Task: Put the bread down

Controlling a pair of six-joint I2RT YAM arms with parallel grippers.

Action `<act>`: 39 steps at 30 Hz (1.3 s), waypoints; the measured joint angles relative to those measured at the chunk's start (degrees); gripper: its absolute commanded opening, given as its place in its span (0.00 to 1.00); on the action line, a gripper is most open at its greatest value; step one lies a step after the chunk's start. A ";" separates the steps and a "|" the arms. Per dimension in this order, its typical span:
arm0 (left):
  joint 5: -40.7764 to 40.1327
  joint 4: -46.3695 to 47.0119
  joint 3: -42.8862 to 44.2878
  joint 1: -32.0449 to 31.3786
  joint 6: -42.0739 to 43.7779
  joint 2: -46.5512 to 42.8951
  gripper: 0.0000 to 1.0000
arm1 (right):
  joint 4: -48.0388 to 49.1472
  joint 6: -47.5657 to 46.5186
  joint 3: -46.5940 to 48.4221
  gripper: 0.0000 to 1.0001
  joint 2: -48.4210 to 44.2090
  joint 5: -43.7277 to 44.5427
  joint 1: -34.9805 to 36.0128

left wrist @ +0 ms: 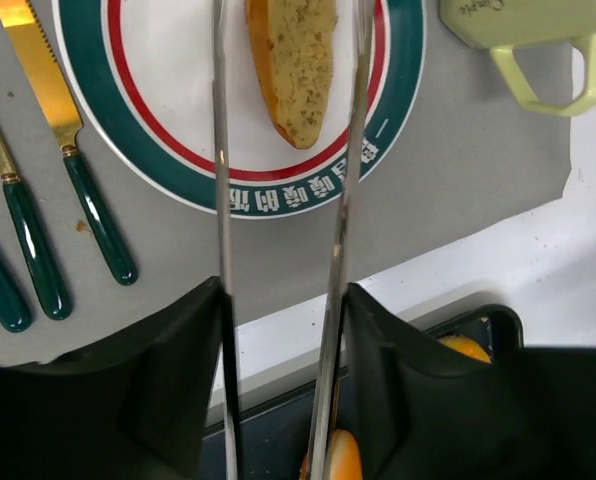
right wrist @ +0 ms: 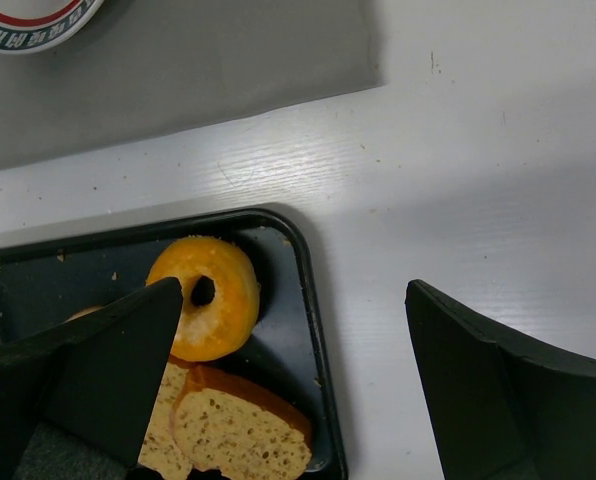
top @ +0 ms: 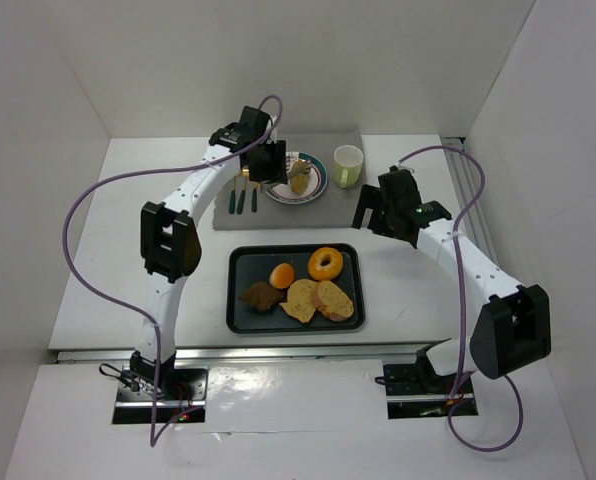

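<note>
- Bread slice (left wrist: 293,65), tan with a golden crust, lies on a round white plate with a green and red rim (left wrist: 168,80). It sits on the plate's right half as seen from above.
- The plate rests on a grey rectangular placemat (left wrist: 458,170) that lies against the middle of the tabletop's far edge.
- The left gripper (top: 286,172) hangs over the plate. Its thin fingers (left wrist: 221,200) are parted on either side of the slice, with a gap showing on each side, so it has hold of nothing.
- Three pieces of cutlery, a gold-bladed knife with a dark green handle (left wrist: 68,150), a matching gold fork (left wrist: 18,230) and a third utensil, lie side by side on the mat just left of the plate.
- A pale green ceramic mug (left wrist: 518,30) stands on the mat's right part, near the plate but apart from it.
- A black rectangular tray (top: 240,290) sits on the white tabletop (top: 408,290) nearer the near edge, just in front of the mat.
- On the tray are a glazed ring doughnut (top: 314,262) at the far right, a small orange bun (top: 281,275), a dark brown piece (top: 262,296) at the left, and more tan bread slices (top: 318,300) toward the near right corner.
- The right gripper (right wrist: 296,288) hovers over the tray's far right corner and the bare tabletop beside it. Its jaws are spread wide and it is empty.
</note>
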 measured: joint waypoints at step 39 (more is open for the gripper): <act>0.70 -22.10 -59.76 -6.08 -18.67 -76.37 0.61 | 0.00 0.11 0.00 1.00 -3.13 -0.94 0.59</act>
